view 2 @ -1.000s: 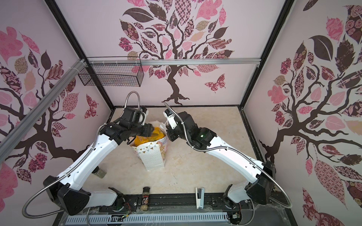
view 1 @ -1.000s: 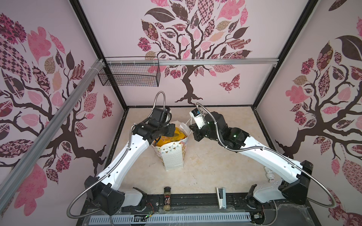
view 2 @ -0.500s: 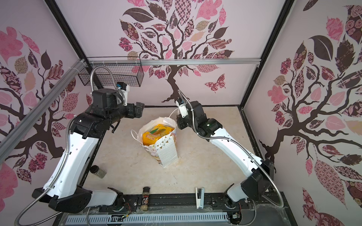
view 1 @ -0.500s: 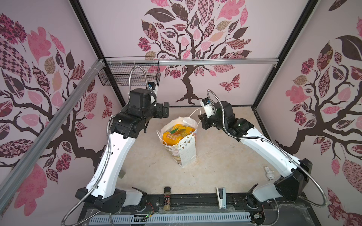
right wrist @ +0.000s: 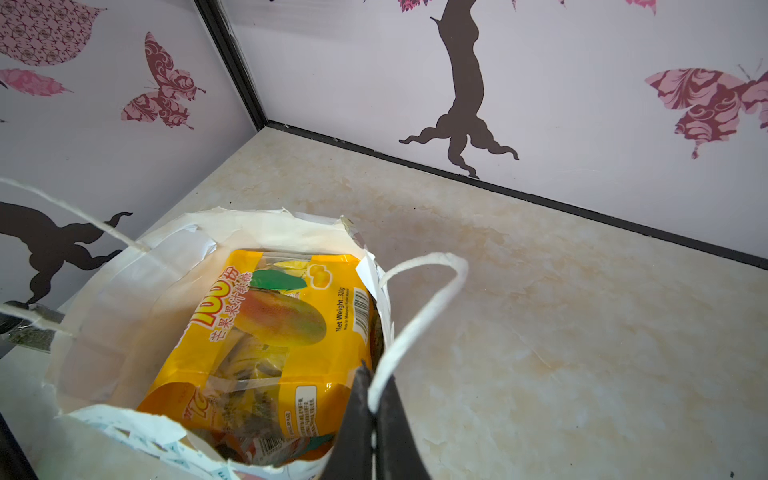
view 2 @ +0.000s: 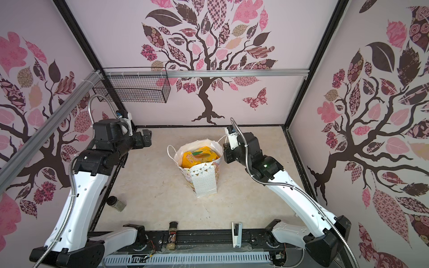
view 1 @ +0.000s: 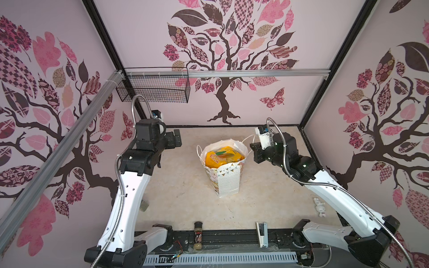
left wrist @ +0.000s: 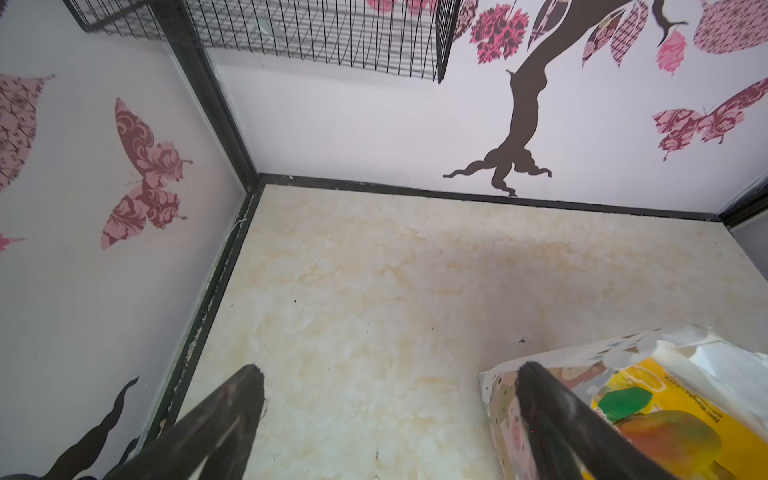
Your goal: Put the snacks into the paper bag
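Left gripper (view 1: 178, 138) backed off paper bag (view 1: 228, 185), fingers spread; right gripper (right wrist: 374, 386) pinches handle (right wrist: 422, 316).

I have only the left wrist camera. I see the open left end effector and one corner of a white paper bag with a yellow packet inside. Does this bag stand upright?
Observer: Yes, in both top views the tall white paper gift bag stands upright on the beige table, mouth open.
Operator: What happens on the right side?
Observer: The right end effector is shut on the bag's white cord handle.
Operator: Are packets left outside the bag?
Observer: None shows in both top views, though part of the table is hidden.
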